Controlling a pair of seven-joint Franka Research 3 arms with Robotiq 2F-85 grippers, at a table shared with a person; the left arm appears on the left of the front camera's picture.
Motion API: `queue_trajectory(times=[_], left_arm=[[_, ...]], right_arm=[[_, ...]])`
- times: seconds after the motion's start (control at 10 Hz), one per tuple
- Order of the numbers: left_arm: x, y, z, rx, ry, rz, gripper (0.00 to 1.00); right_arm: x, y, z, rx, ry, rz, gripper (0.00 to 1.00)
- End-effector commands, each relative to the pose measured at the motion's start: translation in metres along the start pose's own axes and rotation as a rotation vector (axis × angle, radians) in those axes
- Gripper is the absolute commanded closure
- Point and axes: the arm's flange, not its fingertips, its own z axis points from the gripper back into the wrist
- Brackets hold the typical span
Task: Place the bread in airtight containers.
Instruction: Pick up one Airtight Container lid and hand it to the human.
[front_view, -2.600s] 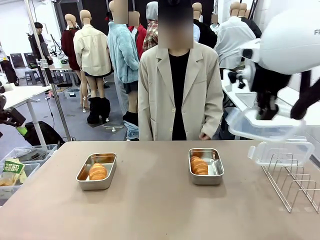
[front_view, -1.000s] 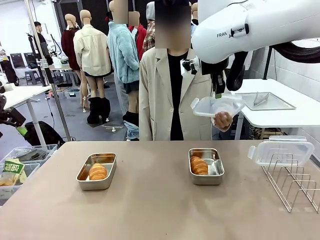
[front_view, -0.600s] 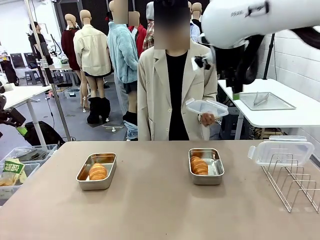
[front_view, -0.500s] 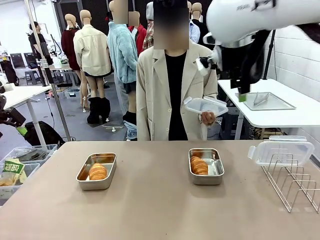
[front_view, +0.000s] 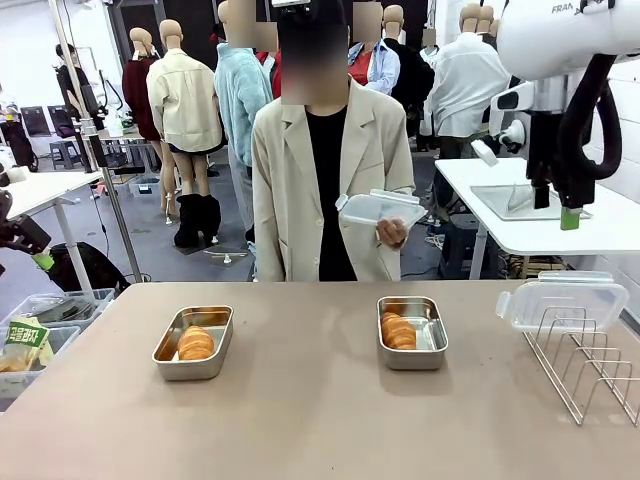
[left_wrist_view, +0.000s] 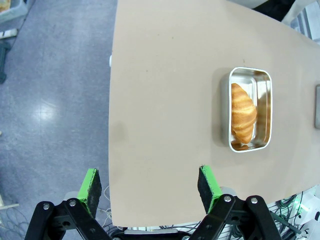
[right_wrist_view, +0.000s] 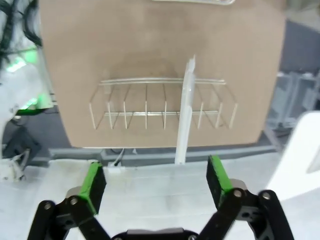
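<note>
A tan table (front_view: 300, 420) stands on a grey floor (left_wrist_view: 50, 100), with a white side table (front_view: 520, 238) behind at the right.

Two airtight containers (front_view: 190, 369) (front_view: 412, 360), one bread roll (front_view: 196, 343) (front_view: 398, 331) in each; two clear lids (front_view: 372, 208) (front_view: 562, 300); one wire rack (front_view: 590, 370)

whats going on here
Across the table, the person's hand holds a clear lid at chest height. The left pan and right pan sit uncovered, holding the left roll and right roll. A second lid sits in the wire rack. The right claw, above that rack, and the left claw are open and empty.
</note>
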Motion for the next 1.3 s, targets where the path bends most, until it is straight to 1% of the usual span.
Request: queue_trajectory(times=[0.0,0.1,0.2,0.3,0.4,1.2], left_arm=[[-0.001,0.001,0.001,-0.002,-0.008,0.004,0.0],[-0.001,0.001,0.001,-0.002,-0.008,0.004,0.0],[-0.001,0.001,0.001,-0.002,-0.008,0.004,0.0],[-0.001,0.001,0.001,-0.002,-0.008,0.004,0.0],[-0.001,0.001,0.001,-0.002,-0.008,0.004,0.0],[-0.001,0.001,0.001,-0.002,-0.008,0.004,0.0]], right_arm=[[-0.001,-0.014,-0.01,0.06,-0.078,0.037,0.0],[-0.007,-0.02,-0.018,0.073,-0.083,0.016,0.0],[-0.01,-0.018,-0.025,0.063,-0.093,0.012,0.0],[-0.012,-0.013,-0.031,0.001,-0.096,-0.033,0.0],[-0.005,-0.016,-0.026,0.065,-0.054,0.001,0.0],[-0.005,-0.016,-0.026,0.065,-0.054,0.001,0.0]])
